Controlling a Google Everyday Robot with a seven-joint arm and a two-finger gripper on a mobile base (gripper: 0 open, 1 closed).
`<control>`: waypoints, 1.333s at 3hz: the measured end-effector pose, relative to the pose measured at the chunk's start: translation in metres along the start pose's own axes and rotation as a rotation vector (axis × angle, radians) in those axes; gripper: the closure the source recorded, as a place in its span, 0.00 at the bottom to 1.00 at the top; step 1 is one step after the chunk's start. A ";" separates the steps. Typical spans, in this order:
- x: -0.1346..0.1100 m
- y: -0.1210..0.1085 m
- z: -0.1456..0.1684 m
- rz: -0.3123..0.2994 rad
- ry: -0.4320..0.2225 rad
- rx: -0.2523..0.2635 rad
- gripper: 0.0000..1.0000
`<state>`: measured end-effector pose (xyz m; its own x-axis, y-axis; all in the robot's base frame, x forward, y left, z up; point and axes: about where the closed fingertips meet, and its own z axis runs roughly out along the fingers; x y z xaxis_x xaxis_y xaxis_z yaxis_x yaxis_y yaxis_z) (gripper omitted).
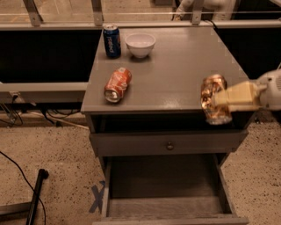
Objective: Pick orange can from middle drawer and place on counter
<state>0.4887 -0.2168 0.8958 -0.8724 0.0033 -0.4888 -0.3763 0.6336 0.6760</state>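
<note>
Holding the orange can (211, 90) roughly upright between closed fingers, your gripper (225, 100) hangs at the counter's (175, 72) front right edge. The can sits just above the top, probably so it clears the lip before being set down. Below, the middle drawer (164, 206) stands open. The arm is cut off at the right border, and the can does not touch the counter.

Looks like a robot test space, not a home. Speckled terrazzo floor (52, 149) with a blue tape cross (97, 197) stuck down beside a lone grey desk (175, 66). Loose black cables (16, 169) at left, metal rail posts (97, 11) behind. Gripper (220, 100) at right, over the desk's front corner, clamped on orange can (213, 105).
</note>
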 end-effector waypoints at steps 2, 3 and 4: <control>-0.093 -0.013 0.030 0.069 0.039 0.165 1.00; -0.115 -0.038 0.050 0.116 0.084 0.216 1.00; -0.119 -0.059 0.064 0.145 0.134 0.250 0.84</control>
<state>0.6345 -0.2049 0.8789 -0.9510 0.0164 -0.3089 -0.1709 0.8044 0.5690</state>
